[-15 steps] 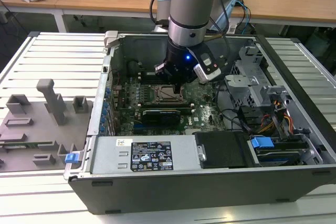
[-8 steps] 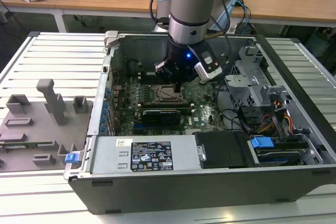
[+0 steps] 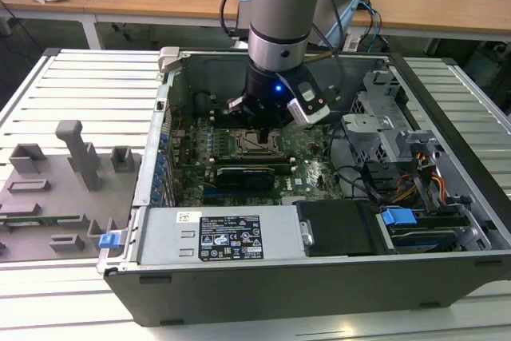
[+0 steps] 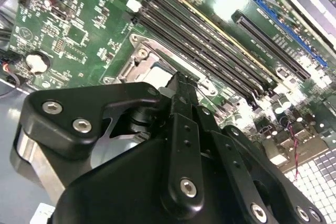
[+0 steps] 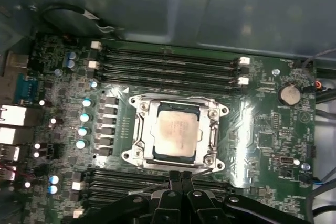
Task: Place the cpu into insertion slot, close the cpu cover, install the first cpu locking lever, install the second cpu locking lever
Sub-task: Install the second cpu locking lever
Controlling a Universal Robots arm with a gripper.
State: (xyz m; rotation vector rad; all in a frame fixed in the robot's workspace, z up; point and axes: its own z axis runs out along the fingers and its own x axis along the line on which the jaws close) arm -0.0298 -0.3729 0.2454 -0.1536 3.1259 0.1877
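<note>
Fingers (image 5: 181,182) of the gripper (image 5: 181,178) sit nearest in both wrist views, pressed together with nothing between them, their tips poised just at the edge of the insertion slot (image 5: 137,129). In the second wrist view the same closed gripper (image 4: 178,85) reaches the socket's near rim, though whether the tips touch metal cannot be told. Just beyond, in the first wrist view, the cpu (image 5: 177,131) lies flat and square inside the socket, its pale top showing through the cut-out of the cpu cover (image 5: 212,129), which appears folded down over it, so steps 1 and 2 look done. The 2 locking levers are harder to judge: thin metal runs along the socket's sides, but whether either lever is latched cannot be told, and the closed tips at the socket edge suggest lever work is under way. Farther off, memory slots (image 5: 168,64) run past the socket on the motherboard (image 5: 268,129). In the exterior view the arm (image 3: 279,29) reaches down into the open computer case (image 3: 160,253), the gripper (image 3: 254,135) low over the socket, with a grey fixture tray (image 3: 48,197) well apart at the exterior view's left.
</note>
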